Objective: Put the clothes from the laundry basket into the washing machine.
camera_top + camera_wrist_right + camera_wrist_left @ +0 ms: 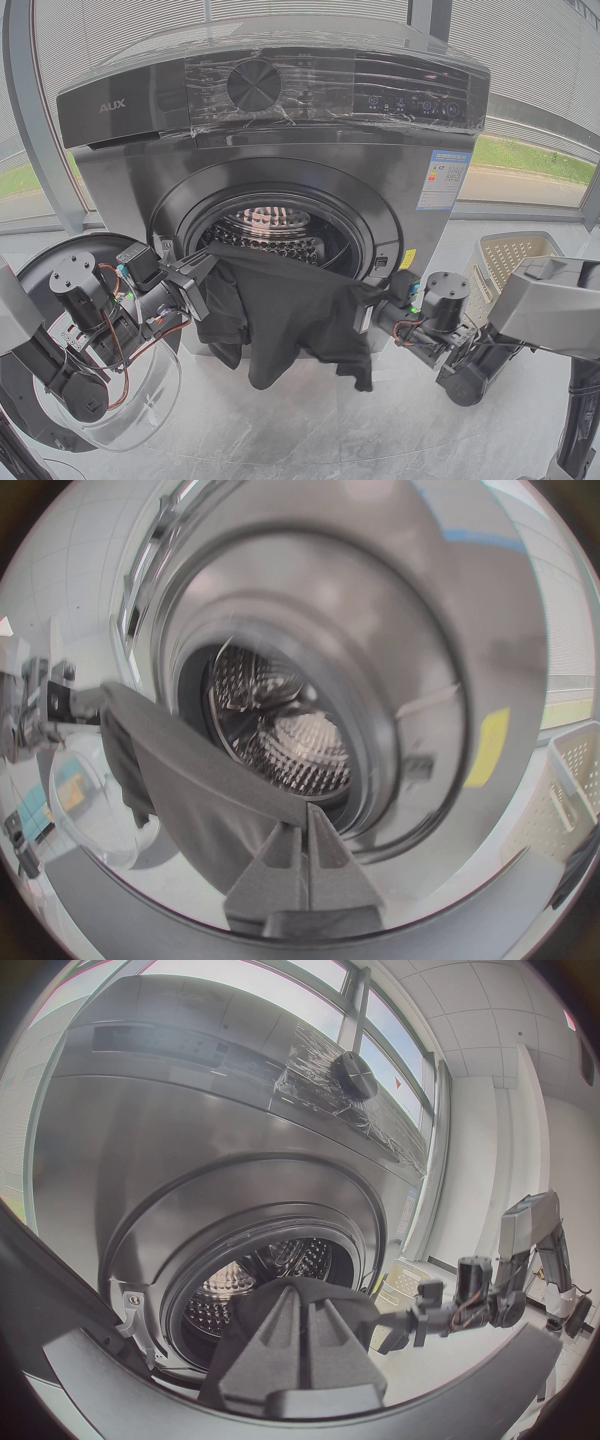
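Note:
A black garment (287,312) hangs stretched between my two grippers in front of the washing machine's open drum (275,234). My left gripper (203,262) is shut on its left top corner, level with the drum's left rim. My right gripper (362,303) is shut on the right top corner, by the drum's lower right rim. The cloth sags below both, over the floor. In the left wrist view the closed fingers (281,1329) pinch dark cloth (350,1307). In the right wrist view the shut fingers (325,855) clamp the garment edge (200,767). The laundry basket (500,262) stands right of the machine.
The machine's round door (119,387) is swung open to the left, low beside my left arm. Grey tiled floor lies free in front of the machine. Windows run behind it. The drum (281,730) looks bare inside.

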You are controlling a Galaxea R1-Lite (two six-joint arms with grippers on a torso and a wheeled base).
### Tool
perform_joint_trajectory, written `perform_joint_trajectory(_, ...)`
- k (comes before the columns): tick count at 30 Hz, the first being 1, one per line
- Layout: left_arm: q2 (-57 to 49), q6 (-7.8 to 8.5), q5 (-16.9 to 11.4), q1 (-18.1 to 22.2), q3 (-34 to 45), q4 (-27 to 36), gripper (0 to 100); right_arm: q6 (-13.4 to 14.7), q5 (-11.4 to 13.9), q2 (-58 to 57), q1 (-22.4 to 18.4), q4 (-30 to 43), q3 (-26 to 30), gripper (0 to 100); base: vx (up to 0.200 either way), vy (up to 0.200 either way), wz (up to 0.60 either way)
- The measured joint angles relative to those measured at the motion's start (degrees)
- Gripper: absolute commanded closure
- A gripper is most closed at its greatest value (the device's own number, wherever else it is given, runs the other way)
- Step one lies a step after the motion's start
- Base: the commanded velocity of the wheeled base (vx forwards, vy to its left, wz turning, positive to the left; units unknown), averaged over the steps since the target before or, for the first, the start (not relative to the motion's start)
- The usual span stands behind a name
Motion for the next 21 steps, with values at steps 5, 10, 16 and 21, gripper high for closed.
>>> perform_joint_trajectory(5,-0.8,0.06,-0.3,0.5,1.2,0.0,100,0.5,0.1,-5.3,-2.0,-2.7,2.8,100,0.0,0.0,0.0)
perform_joint_trajectory(10,-2.2,0.27,-1.5,0.9,3.6,0.0,100,2.8,0.0,-10.5,-2.3,-5.4,5.8,100,0.0,0.0,0.0)
perform_joint_trajectory(16,-3.6,0.39,-1.9,1.1,4.7,-0.1,100,3.9,-0.2,-14.6,-1.5,-6.5,7.2,100,0.0,0.0,0.0)
perform_joint_trajectory(21,-4.4,0.39,-1.9,1.2,4.7,0.0,100,3.9,-0.2,-16.2,-1.2,-6.5,7.4,100,0.0,0.0,0.0)
